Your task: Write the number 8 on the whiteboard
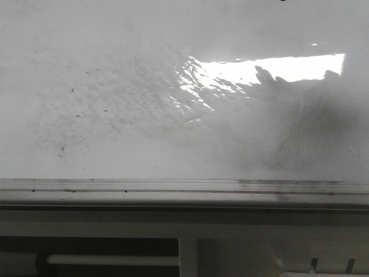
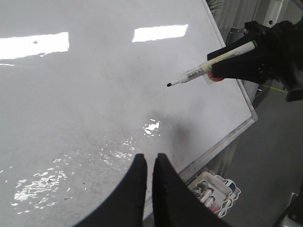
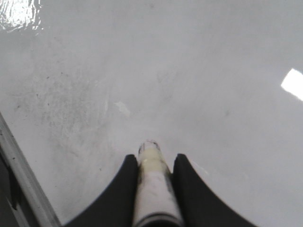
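Right gripper [image 3: 151, 163] clamped on marker [image 2: 208, 67], tip above bare whiteboard [image 2: 94, 94], no 8 yet: lower tip gently to contact; left gripper [image 2: 150, 163] nearly closed, empty.

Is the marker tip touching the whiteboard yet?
No. In the left wrist view the marker, held in the right hand, has its tip in the air above the whiteboard.
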You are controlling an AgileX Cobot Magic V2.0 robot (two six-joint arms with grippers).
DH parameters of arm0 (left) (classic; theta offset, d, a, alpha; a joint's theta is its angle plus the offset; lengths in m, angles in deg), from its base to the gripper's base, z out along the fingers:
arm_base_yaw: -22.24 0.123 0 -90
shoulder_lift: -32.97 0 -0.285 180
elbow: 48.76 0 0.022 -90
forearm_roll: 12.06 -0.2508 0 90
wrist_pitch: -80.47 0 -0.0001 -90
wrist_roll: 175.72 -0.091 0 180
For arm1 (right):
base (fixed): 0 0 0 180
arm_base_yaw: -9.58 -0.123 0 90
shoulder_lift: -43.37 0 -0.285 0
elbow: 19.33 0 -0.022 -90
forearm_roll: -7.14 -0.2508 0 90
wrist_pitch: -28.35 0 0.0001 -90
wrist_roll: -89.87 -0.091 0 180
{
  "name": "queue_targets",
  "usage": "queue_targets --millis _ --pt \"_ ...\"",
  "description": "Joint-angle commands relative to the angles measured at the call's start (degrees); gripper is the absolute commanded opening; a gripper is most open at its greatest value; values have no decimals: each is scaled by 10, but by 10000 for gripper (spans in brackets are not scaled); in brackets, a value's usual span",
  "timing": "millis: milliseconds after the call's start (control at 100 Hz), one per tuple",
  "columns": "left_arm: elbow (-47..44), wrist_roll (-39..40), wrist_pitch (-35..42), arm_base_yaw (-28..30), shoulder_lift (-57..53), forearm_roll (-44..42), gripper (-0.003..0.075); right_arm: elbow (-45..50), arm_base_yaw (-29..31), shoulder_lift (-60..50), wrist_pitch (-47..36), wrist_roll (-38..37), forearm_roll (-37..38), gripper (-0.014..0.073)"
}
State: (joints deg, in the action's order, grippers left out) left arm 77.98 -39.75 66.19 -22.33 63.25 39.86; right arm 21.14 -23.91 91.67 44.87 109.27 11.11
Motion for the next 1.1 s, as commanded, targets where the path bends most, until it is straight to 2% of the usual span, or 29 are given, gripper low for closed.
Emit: queue_targets --millis 0,240,460,640,840,1090 --pt "16 5 30 2 3 14 -20 -15 1 25 -52 3 33 -42" --pt "16 5 25 2 3 14 -20 -15 5 76 -63 2 44 -42" --pt "16 5 22 2 3 14 -20 -16 42 109 -73 -19 44 -42" --pt "16 5 20 2 4 14 -20 -16 28 130 -71 -21 22 -43" --pt "16 5 20 2 4 14 -20 -16 -24 135 -20 -21 22 -43" --pt "16 5 19 2 4 14 -20 -16 24 109 57 -55 22 -43"
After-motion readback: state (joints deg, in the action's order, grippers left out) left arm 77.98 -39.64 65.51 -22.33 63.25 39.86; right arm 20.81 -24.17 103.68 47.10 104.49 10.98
